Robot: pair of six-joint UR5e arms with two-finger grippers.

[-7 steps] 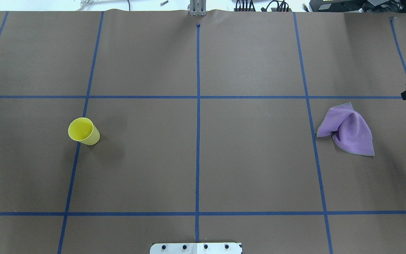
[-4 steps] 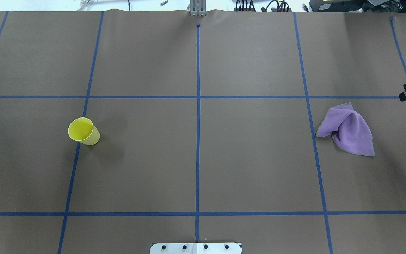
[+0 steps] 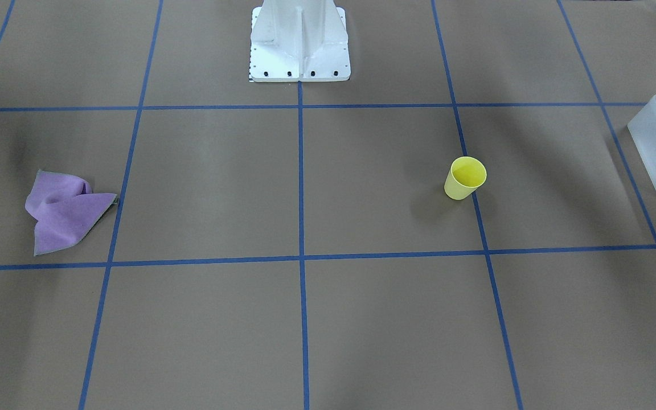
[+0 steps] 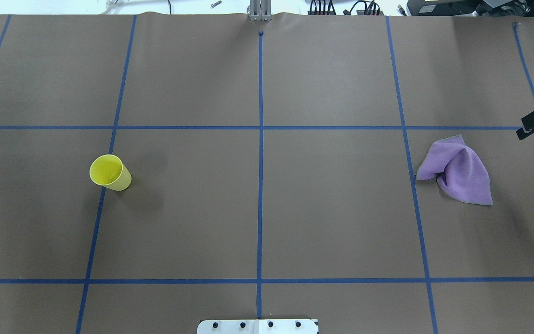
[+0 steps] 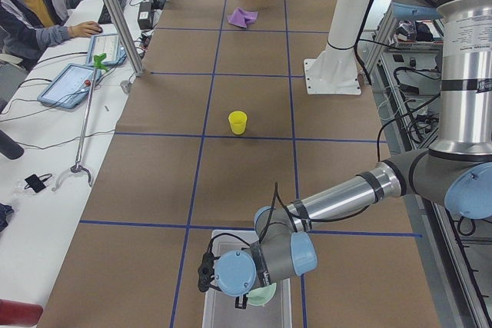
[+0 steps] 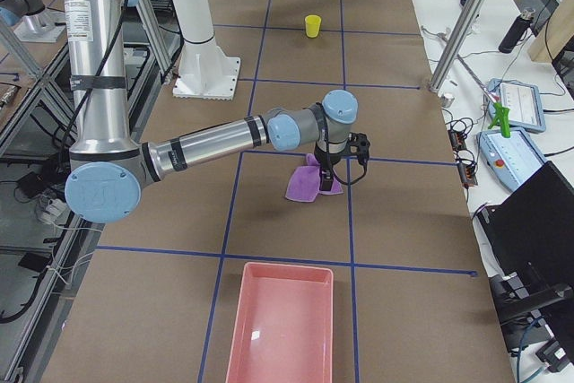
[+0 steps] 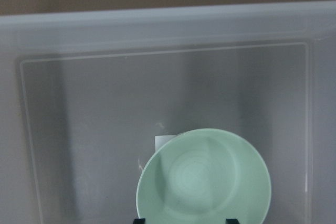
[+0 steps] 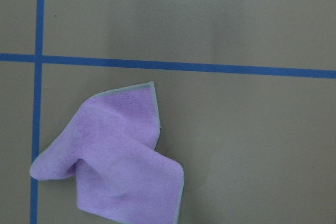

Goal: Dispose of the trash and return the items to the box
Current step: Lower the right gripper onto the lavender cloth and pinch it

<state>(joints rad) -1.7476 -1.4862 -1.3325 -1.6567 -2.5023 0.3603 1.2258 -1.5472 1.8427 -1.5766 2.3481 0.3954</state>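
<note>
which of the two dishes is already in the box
The green bowl: it is inside the bin. The yellow cup stands out on the table.

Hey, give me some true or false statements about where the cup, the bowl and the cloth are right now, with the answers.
1. The yellow cup stands upright on the table, outside the box. True.
2. The green bowl rests on the purple cloth. False: the green bowl lies inside the box, far from the purple cloth.
3. The purple cloth lies in the pink tray. False: it lies crumpled on the table, apart from the pink tray.
4. The yellow cup stands on a blue tape line. True.
</note>
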